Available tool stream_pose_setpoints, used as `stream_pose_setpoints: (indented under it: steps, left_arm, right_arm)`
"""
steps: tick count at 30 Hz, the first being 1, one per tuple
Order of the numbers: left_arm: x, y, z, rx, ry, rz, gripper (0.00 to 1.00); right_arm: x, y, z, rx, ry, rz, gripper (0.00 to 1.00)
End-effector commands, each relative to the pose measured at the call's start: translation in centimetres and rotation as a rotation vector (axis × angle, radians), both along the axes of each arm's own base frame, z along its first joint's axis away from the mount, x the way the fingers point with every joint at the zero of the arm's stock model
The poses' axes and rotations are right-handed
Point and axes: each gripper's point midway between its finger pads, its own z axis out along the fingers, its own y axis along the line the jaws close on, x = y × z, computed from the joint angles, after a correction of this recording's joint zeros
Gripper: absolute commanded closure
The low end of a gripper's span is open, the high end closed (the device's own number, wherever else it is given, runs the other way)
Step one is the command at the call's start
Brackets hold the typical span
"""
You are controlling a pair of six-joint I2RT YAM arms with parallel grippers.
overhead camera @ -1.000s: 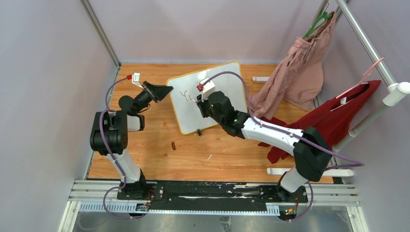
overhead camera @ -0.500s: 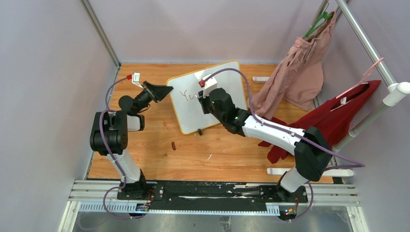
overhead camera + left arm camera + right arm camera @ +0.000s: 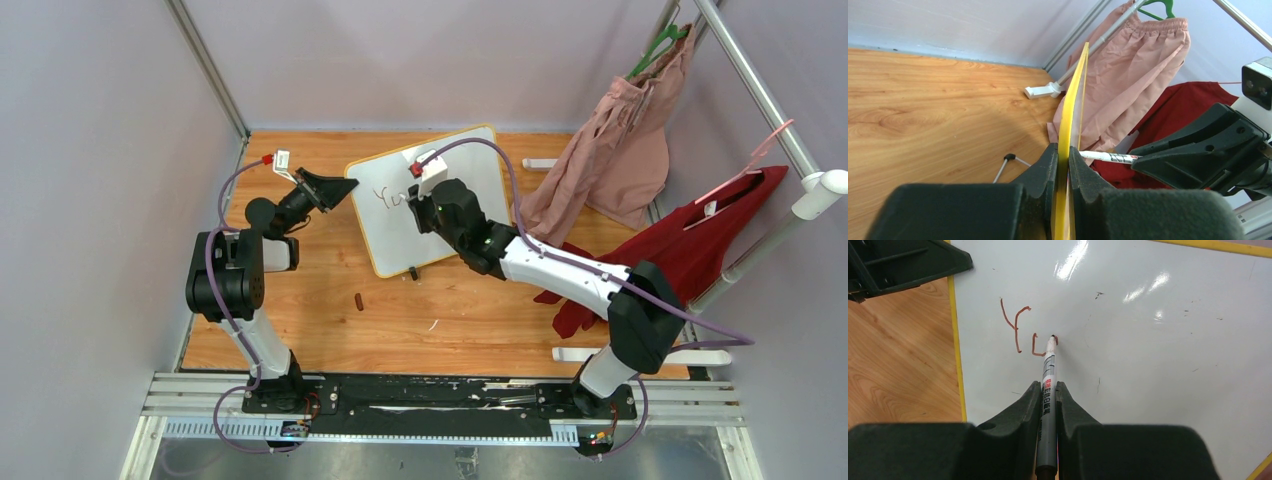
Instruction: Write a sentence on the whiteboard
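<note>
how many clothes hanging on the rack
2: a pink garment far right on a green hanger, a red garment nearer on a pink hanger. More may be off frame.

Overhead looks down; close wrist views share whiteboard (image 3: 1148, 365)

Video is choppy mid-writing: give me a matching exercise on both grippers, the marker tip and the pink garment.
1. left gripper
2. right gripper
3. tip of slim grey marker
4. pink cloth garment

A. on a green hanger
B. shut on yellow-framed white whiteboard edge
C. touching the board beside reddish-brown strokes
D. shut on the marker

Pairs: 1-B, 2-D, 3-C, 4-A
</note>
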Motion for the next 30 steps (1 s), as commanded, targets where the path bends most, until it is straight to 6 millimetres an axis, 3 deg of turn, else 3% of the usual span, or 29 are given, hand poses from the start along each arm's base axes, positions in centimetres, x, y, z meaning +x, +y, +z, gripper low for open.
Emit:
stream_pose_setpoints:
  steps: [1, 15, 23, 30]
  left_arm:
    - [-0.5, 0.1, 0.4, 0.027, -0.052, 0.005, 1.0]
    - [-0.5, 0.1, 0.4, 0.026, -0.049, 0.005, 1.0]
    - [-0.5, 0.1, 0.5, 0.027, -0.054, 0.005, 1.0]
    - [-0.6, 0.1, 0.6, 0.028, -0.057, 0.004, 1.0]
  right_arm:
    - [0.5, 0.8, 0.9, 0.02, -0.01, 0.029, 1.0]
    - [-0.3, 1.4, 0.6, 0.011, 0.014, 0.07, 1.0]
    - [-0.2, -1.2, 4.3, 0.08, -0.072, 0.005, 1.0]
    - [1.0, -2.0, 4.9, 0.075, -0.071, -0.019, 1.0]
